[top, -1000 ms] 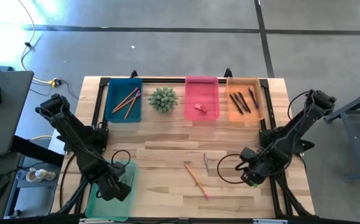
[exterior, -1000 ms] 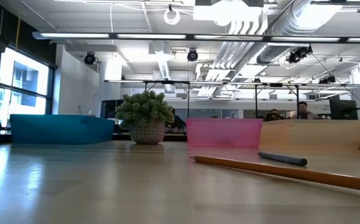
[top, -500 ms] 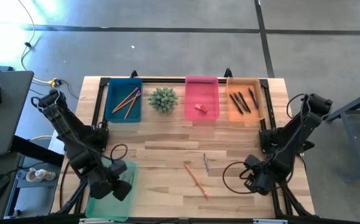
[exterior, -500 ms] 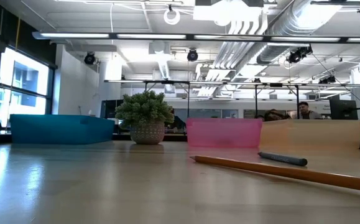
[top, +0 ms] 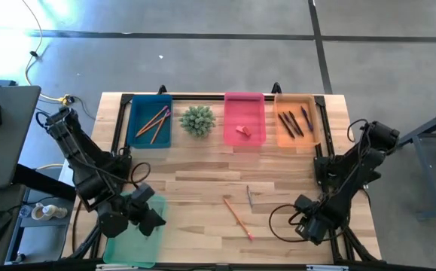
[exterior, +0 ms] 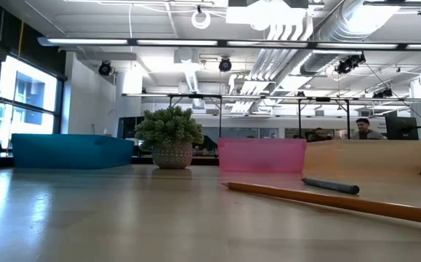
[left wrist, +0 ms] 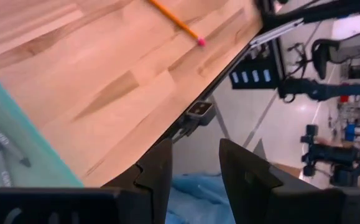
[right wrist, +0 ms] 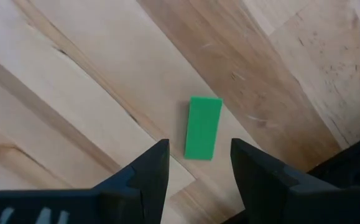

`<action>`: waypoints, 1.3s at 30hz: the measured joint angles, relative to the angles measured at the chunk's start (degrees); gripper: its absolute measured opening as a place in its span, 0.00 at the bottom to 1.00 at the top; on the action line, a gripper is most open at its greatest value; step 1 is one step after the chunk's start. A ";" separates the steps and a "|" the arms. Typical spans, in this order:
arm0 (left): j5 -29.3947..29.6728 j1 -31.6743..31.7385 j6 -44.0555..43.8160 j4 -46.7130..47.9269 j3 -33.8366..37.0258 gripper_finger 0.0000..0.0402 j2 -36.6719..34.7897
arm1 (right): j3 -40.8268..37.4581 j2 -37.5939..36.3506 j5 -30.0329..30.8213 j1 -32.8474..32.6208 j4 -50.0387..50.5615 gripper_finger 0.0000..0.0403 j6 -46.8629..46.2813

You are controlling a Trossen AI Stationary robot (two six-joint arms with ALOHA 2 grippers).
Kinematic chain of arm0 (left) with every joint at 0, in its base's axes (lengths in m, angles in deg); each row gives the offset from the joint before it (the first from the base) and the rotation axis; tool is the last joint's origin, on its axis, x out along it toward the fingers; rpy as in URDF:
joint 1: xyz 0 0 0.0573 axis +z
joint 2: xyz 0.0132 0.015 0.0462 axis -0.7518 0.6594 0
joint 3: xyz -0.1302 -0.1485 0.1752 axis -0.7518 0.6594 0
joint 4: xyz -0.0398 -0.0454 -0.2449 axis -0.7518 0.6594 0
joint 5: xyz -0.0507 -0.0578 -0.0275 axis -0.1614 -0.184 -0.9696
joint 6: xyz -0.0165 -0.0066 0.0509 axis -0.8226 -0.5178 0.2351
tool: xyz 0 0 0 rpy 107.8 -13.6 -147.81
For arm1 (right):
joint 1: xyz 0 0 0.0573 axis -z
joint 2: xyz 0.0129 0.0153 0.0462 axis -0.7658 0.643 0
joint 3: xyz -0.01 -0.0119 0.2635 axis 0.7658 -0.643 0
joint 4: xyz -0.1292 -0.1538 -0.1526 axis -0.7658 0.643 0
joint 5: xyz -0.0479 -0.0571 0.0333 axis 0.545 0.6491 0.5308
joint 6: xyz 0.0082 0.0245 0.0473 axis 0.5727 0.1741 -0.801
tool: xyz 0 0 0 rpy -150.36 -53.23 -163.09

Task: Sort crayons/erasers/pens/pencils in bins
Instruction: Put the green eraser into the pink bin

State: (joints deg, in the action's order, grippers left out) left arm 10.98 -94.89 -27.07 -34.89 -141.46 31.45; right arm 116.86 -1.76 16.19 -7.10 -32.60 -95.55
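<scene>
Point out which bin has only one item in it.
The pink bin, second from the right along the far edge: it holds a single eraser.

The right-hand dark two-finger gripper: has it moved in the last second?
Yes. The right gripper slid toward the wooden table's near edge, away from the orange plastic bin.

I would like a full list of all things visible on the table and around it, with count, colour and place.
Blue bin: one, far left, holds orange pencils.
Plant: one, green, between blue and pink bins.
Pink bin: one, holds one pink eraser.
Orange bin: one, far right, holds dark pens.
Green bin: one, near left corner.
Loose pencil: one, orange, table centre.
Crayon: one, grey, beside that pencil.
Green eraser: one, on the wood under the right gripper.
Left gripper: open, over the green bin.
Right gripper: open, near right corner.
</scene>
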 joint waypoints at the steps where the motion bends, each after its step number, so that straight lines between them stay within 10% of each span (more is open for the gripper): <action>1: 0.72 0.02 0.00 -0.31 0.00 0.30 0.00 | 0.00 0.28 0.00 0.00 -0.02 0.40 0.00; 19: 4.12 0.06 0.02 -1.72 0.00 0.30 0.26 | -8.32 1.16 -1.75 0.05 -12.12 0.40 -2.85; 31: 7.05 4.67 8.57 -1.53 0.02 0.30 0.26 | -8.48 1.20 -1.90 0.07 -11.28 0.11 -7.21; 39: 4.26 10.46 17.50 -0.63 0.04 0.30 0.26 | -5.71 1.64 -0.21 0.01 -9.32 0.10 -5.96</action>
State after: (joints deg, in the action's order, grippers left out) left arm 15.24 -84.43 -9.57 -35.52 -141.41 31.71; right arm 111.15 -0.12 15.98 -7.09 -41.92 -101.51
